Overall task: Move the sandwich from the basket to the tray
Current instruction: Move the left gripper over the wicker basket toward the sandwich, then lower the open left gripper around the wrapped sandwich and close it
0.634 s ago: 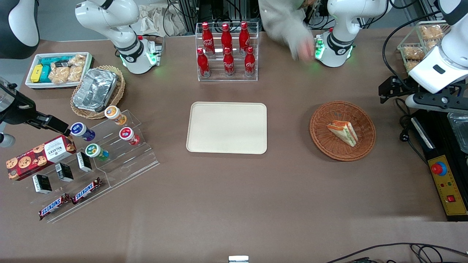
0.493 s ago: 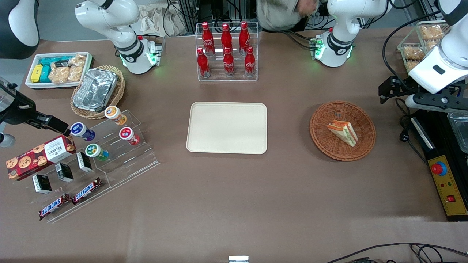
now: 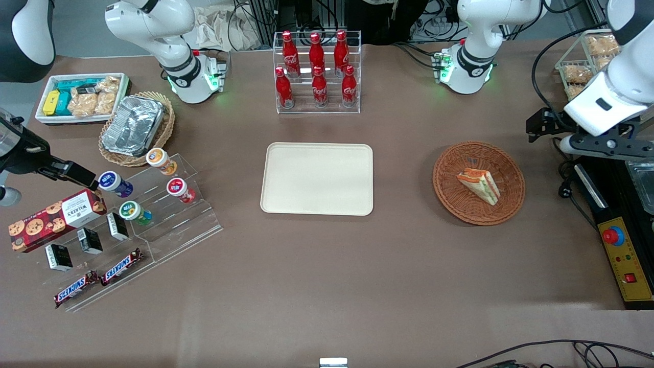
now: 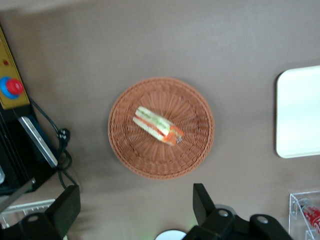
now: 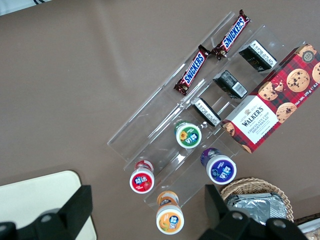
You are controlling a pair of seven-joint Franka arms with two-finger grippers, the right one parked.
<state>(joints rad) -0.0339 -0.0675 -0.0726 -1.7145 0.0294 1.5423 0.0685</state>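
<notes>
Sandwich [image 3: 479,185] lies on its side in the wicker basket [image 3: 449,191], near centre. Cream tray [image 3: 317,178] sits well apart, toward the parked arm's end. Left gripper [image 4: 135,205] hangs high above the table beside the basket, fingers spread wide, holding nothing.

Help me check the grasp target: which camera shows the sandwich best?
The left wrist view: the sandwich sits mid-frame in the basket, filling layers showing, with the open gripper high beside the basket. The front view shows it smaller; the right wrist view misses it.
</notes>
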